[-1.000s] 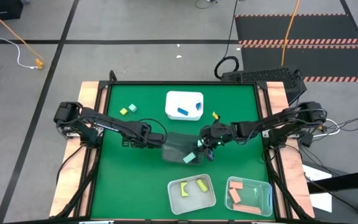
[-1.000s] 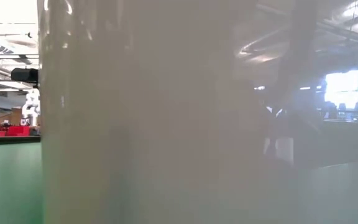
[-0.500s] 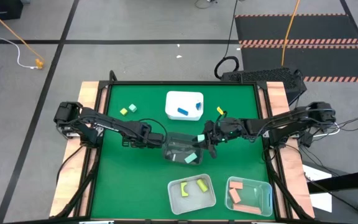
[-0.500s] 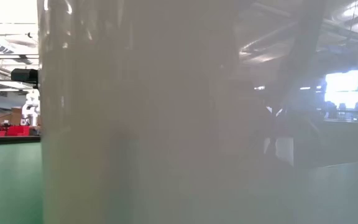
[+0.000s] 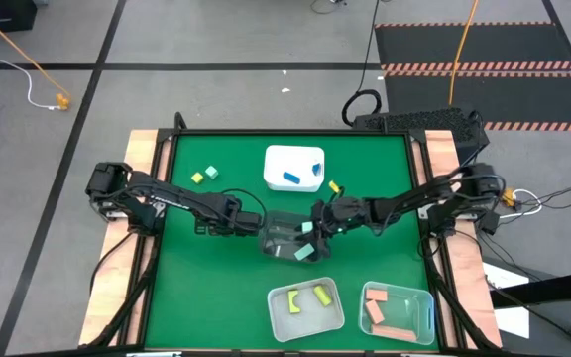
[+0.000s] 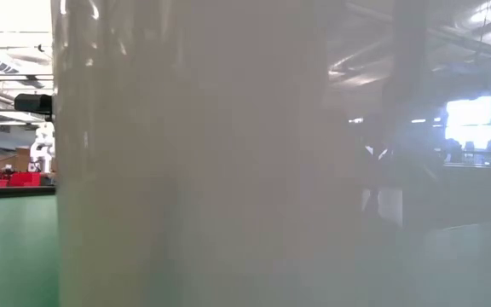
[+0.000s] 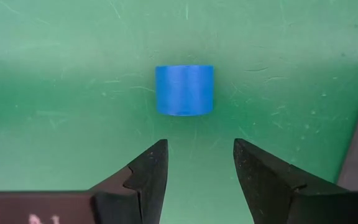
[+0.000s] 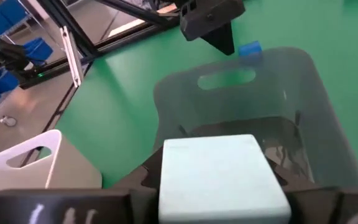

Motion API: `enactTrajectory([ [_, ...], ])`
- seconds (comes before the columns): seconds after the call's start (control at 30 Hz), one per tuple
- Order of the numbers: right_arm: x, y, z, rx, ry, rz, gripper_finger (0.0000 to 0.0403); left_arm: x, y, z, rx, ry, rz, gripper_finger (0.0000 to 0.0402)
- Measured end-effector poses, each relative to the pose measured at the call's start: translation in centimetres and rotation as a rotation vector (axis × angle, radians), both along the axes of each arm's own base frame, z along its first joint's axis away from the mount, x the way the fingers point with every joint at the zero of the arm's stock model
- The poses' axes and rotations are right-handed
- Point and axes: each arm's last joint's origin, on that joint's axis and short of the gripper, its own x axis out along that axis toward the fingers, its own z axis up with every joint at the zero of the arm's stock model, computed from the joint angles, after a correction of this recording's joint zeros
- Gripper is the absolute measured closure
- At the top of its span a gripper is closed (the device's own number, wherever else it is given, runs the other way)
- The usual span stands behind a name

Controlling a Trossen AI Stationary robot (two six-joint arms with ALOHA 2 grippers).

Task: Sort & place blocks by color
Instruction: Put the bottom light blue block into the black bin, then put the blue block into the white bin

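My right gripper (image 5: pixel 312 229) is shut on a mint green block (image 8: pixel 219 177) and hangs over the dark translucent tub (image 8: pixel 241 106) at the table's middle. A second mint block (image 5: pixel 305 253) lies in that tub's near corner. My left gripper (image 7: pixel 196 163) is open, low over the table just left of the tub. A blue block (image 7: pixel 184 90) rests flat on the green table a short way ahead of its fingertips. A yellow block (image 5: pixel 198 178) and a mint block (image 5: pixel 210 172) sit on the table toward the far left. My right gripper pinches the mint green block between its two fingers by the block's opposite sides (image 8: pixel 166 186), reaching in from the table's right. The block is lifted clear above the dark tub, its broad face (image 8: pixel 213 158) turned toward the wrist camera.
A white tub (image 5: pixel 293 167) with a blue bar (image 5: pixel 291 178) stands at the far middle. At the near edge are a clear tub (image 5: pixel 305 305) with yellow pieces and a clear tub (image 5: pixel 397 309) with salmon pieces. A pale tub wall (image 6: pixel 194 153) fills the low view.
My right gripper, still shut on the mint block, has moved a little toward the table's left, from the dark tub's right rim to over its inside.
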Motion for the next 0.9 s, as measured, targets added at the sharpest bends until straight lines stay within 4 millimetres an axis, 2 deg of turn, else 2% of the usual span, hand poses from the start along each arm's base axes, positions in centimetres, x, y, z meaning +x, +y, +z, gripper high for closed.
enactTrajectory([
  [0.1,0.2,0.0,-0.5,-0.001,-0.003,0.000,0.0279,0.0,0.0,0.0,-0.005,0.000,-0.001,0.0218],
  [0.33,0.3,0.0,-0.6,0.028,-0.004,-0.015,0.0188,-0.2,-0.4,-0.2,0.012,-0.001,0.009,0.0218],
  [0.53,0.2,0.0,0.3,0.054,-0.035,-0.020,0.0140,-0.9,0.0,-1.1,0.117,0.018,0.062,0.0218],
  [0.7,-0.1,0.0,1.8,0.066,-0.092,-0.021,0.0126,-0.9,1.0,-2.4,0.149,-0.046,0.085,0.0218],
  [0.8,-0.4,0.0,2.8,0.051,-0.125,-0.014,0.0125,-0.6,1.3,-3.1,0.151,-0.083,-0.018,0.0218],
  [0.9,-0.7,0.0,3.8,0.053,-0.158,-0.013,0.0125,-0.7,1.6,-3.2,0.162,-0.034,-0.243,0.0218],
])
